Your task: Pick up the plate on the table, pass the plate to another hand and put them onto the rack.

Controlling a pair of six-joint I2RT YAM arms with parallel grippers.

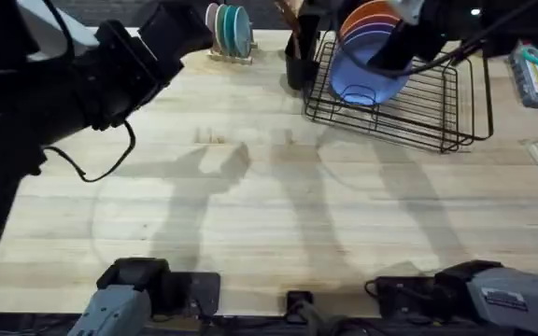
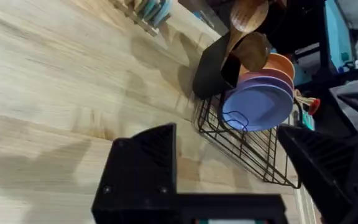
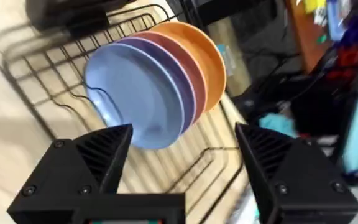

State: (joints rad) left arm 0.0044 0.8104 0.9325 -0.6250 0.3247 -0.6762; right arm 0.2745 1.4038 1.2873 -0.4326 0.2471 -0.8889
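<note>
Light-blue plate (image 1: 367, 79) stands on edge in the black wire rack (image 1: 409, 107), frontmost of four: purple plate (image 1: 374, 42) directly behind it, then a red plate, orange plate (image 1: 370, 16) behind that. All four lean together in adjacent slots (confirmed in right wrist view: blue (image 3: 135, 93), purple (image 3: 182, 74), red, orange (image 3: 207, 59)).

Right gripper (image 3: 182, 168) released; fingers spread wide with nothing between them, positioned just in front of the blue plate, not touching it.

Left gripper (image 2: 241, 168) also spread apart and empty, held above the wooden table (image 1: 250, 205) at far left, well apart from the rack.

Black utensil holder (image 2: 216, 68) with wooden spoons (image 2: 247, 18) sits just beside the rack's left end. Small wooden stand (image 1: 230, 37) with pink and teal plates at the table's far edge.
</note>
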